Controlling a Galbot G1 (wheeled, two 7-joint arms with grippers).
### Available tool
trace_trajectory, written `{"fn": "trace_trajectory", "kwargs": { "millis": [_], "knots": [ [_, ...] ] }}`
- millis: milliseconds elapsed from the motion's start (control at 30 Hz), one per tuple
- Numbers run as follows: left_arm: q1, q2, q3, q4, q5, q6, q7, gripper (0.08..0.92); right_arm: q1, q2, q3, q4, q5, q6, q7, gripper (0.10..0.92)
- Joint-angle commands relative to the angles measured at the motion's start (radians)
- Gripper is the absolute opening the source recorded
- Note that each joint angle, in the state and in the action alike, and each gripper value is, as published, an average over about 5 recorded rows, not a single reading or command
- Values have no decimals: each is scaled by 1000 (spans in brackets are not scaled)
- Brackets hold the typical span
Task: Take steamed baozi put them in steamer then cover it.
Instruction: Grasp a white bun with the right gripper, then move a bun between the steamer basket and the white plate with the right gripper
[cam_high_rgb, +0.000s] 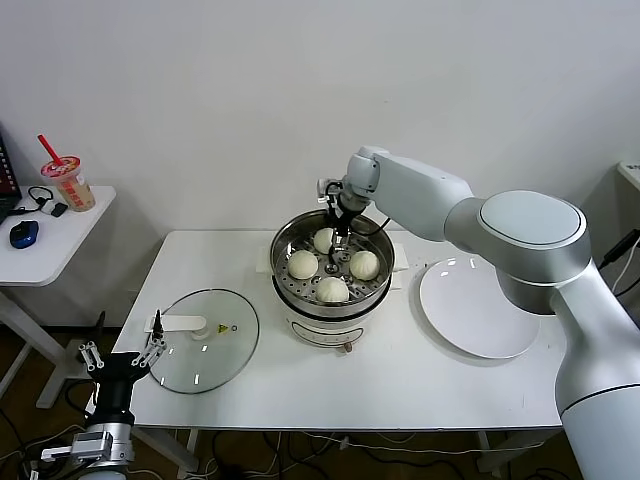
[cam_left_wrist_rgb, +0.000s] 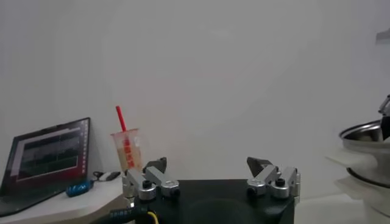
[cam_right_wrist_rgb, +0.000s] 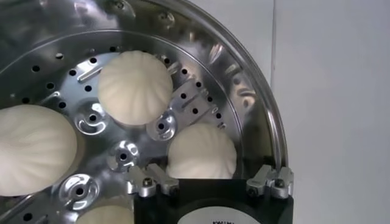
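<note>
Several pale steamed baozi lie on the perforated tray of the steel steamer (cam_high_rgb: 281, 262): one at the back (cam_high_rgb: 324, 239), one at the left (cam_high_rgb: 303, 264), one at the right (cam_high_rgb: 365, 264) and one at the front (cam_high_rgb: 333, 290). My right gripper (cam_high_rgb: 338, 234) hangs over the back of the tray. In the right wrist view the right gripper (cam_right_wrist_rgb: 209, 173) is open. A baozi (cam_right_wrist_rgb: 201, 155) rests between its spread fingers near the steamer rim (cam_right_wrist_rgb: 244, 73). My left gripper (cam_high_rgb: 122, 351) is parked low off the table's front left corner, and in its wrist view the left gripper (cam_left_wrist_rgb: 207, 163) is open and empty.
The glass lid (cam_high_rgb: 205, 350) with a white handle lies flat on the table, left of the steamer. A bare white plate (cam_high_rgb: 475, 305) sits to the right. A side table at the far left holds a drink cup (cam_high_rgb: 68, 182) and a mouse (cam_high_rgb: 23, 233).
</note>
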Motion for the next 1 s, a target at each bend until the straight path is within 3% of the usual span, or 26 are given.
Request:
{"fn": "trace_trajectory", "kwargs": {
  "millis": [33, 400, 1000],
  "knots": [
    [1, 0, 0, 1, 2, -1, 0, 823, -5, 1, 11, -5, -7, 0, -4, 691],
    [4, -2, 2, 6, 15, -6, 0, 823, 18, -39, 22, 61, 1, -18, 0, 654],
    [10, -5, 18, 15, 34, -13, -1, 823, 226, -257, -54, 414, 153, -65, 47, 662]
  ]
}}
